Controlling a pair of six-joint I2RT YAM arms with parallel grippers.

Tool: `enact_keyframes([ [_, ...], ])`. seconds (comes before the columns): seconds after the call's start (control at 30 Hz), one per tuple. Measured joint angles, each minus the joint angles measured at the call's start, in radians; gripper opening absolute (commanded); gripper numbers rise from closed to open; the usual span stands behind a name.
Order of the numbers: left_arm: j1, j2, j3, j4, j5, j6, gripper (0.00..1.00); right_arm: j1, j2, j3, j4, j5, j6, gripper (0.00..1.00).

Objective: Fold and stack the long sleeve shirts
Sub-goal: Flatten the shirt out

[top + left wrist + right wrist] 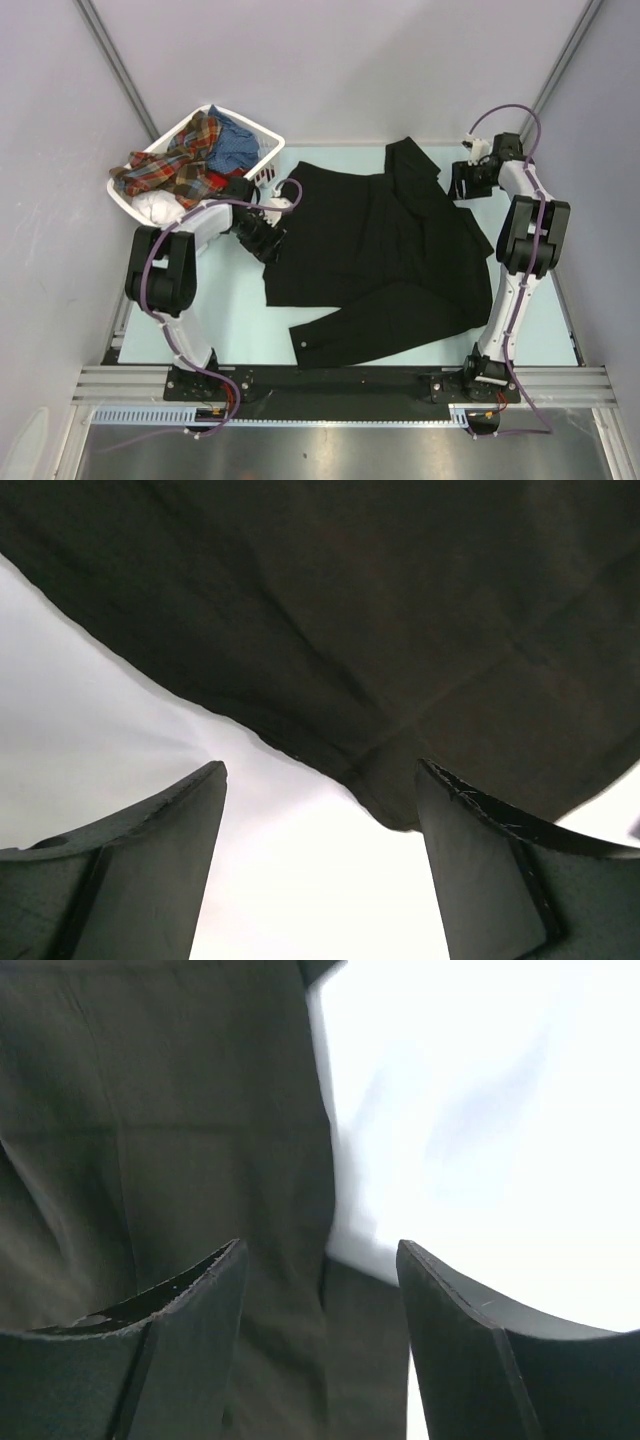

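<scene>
Your left gripper [320,770] is open and holds nothing. It sits just off the left edge of the black shirt [380,250], which lies spread on the table [230,320]. Your right gripper [320,1245] is also open and empty, and hangs over the black shirt's far right edge. Past the black shirt's far left corner, a white basket [262,135] holds a plaid shirt [175,165], a blue shirt [235,145] and a white shirt [155,207].
</scene>
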Motion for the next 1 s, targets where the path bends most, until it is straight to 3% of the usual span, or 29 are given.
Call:
enact_keyframes([
  [0.2,-0.011,0.047,0.019,0.006,-0.037,-0.025,0.82,0.056,0.045,0.045,0.038,0.021,-0.014,0.63],
  [0.3,-0.025,0.048,0.019,0.006,-0.041,-0.027,0.77,0.079,0.063,0.043,0.044,0.045,-0.037,0.55],
  [0.4,-0.041,0.048,0.01,0.008,-0.048,-0.027,0.67,0.087,0.076,0.033,0.048,0.077,-0.062,0.29],
  [0.43,-0.047,0.048,0.006,0.01,-0.056,-0.025,0.6,0.085,0.079,0.028,0.05,0.089,-0.073,0.1],
  [0.5,-0.052,0.047,-0.001,0.017,-0.063,-0.025,0.45,0.077,0.081,0.023,0.054,0.109,-0.089,0.0],
  [0.6,-0.055,0.038,-0.019,0.023,-0.069,-0.02,0.22,0.06,0.08,0.016,0.051,0.119,-0.114,0.0],
  [0.63,-0.055,0.032,-0.031,0.022,-0.075,-0.015,0.09,0.055,0.074,0.008,0.053,0.122,-0.121,0.0],
  [0.7,-0.056,0.018,-0.05,0.014,-0.083,-0.006,0.02,0.044,0.055,-0.019,0.052,0.137,-0.144,0.0],
  [1.0,-0.06,-0.098,-0.187,-0.064,-0.108,0.014,0.0,-0.05,-0.088,-0.223,0.014,0.224,-0.243,0.0],
])
